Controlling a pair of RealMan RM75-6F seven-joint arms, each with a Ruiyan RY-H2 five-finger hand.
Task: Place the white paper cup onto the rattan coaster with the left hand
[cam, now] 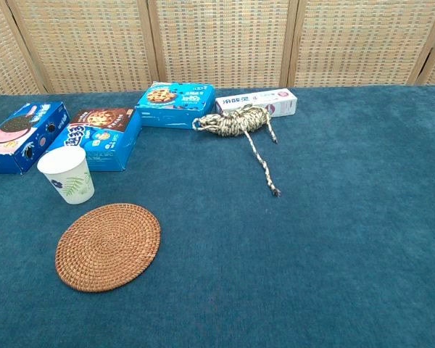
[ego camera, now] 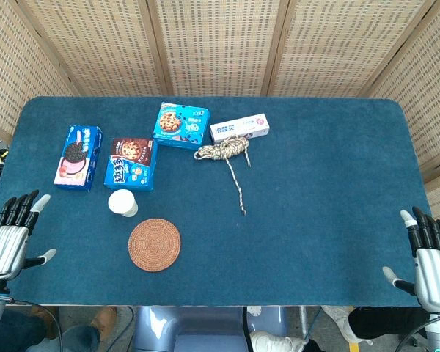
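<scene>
Bright, even light from above, soft faint shadows, both views sharp, no glare

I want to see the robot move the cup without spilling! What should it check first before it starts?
1. White paper cup stands upright on the table: ok.
2. Rattan coaster is bare, nothing lying on it: ok.
3. Left robot hand holds nothing, fingers apart, ready to grasp: ok.
4. Path from cup to coaster is clear; the cookie boxes sit behind the cup, not between: ok.
5. Right robot hand hovers at the right edge, out of the way: ok.
6. Whether the cup is empty: cannot tell, since neither view shows plainly inside it.
</scene>
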